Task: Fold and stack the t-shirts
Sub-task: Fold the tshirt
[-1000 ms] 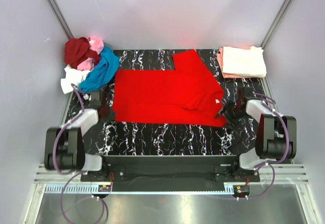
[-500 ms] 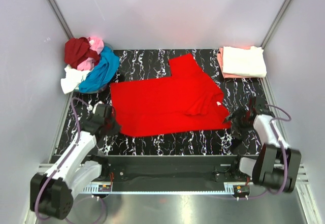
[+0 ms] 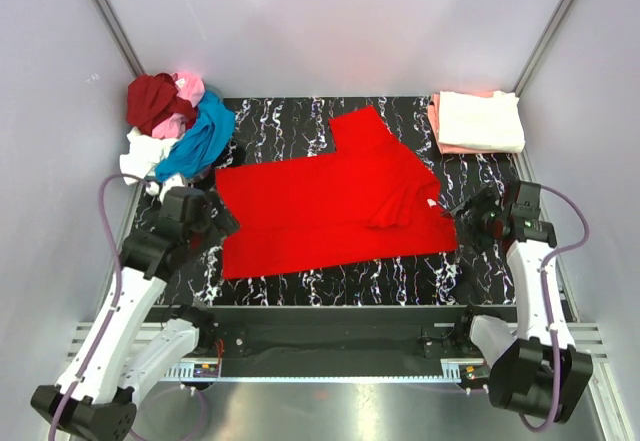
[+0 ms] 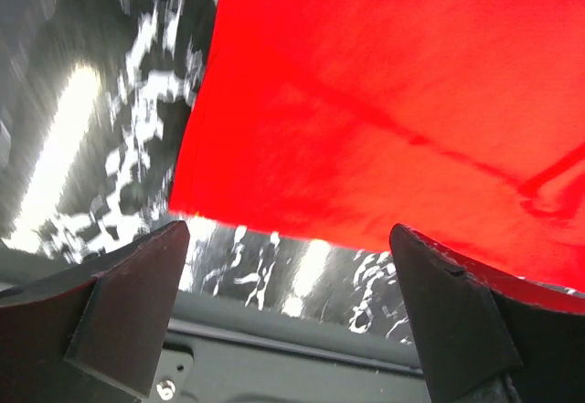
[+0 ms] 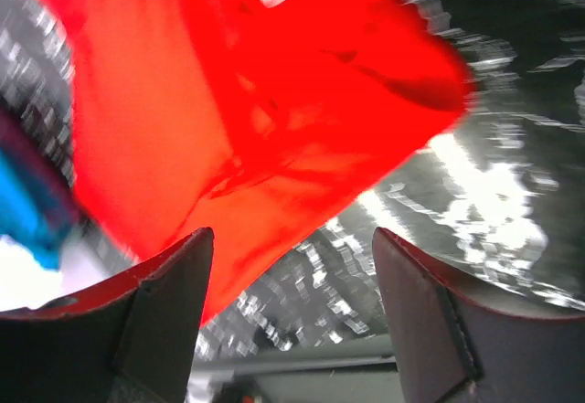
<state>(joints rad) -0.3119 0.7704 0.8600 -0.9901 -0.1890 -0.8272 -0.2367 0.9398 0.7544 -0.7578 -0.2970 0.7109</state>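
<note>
As the bright red t-shirt lies now: spread over the middle of the table, skewed to its edges, one sleeve reaching toward the far edge, right end bunched around the neck label.
Risk, red shirt: I judge a fold started from this skew would come out crooked and trap the bunching inside.
Risk, heap: unfolded shirts at the far left corner; the blue shirt trails nearest the red cloth, so a wide left-arm sweep could drag it along.
Risk, folded stack: cream over salmon at the far right corner; I could knock it by carrying cloth that way too low.
Risk, left gripper: fingers spread wide, nothing between them, just beside the shirt's left edge; a shallow bite might miss the hem.
Risk, right gripper: fingers spread, empty, beside the bunched end; I might pinch several layers at once.
Room, near edge: bare marbled strip, my best working space.
Room, far edge: open between heap and stack, broken by the sleeve.
Room, side edges: tight; each gripper sits between cloth and edge.
</note>
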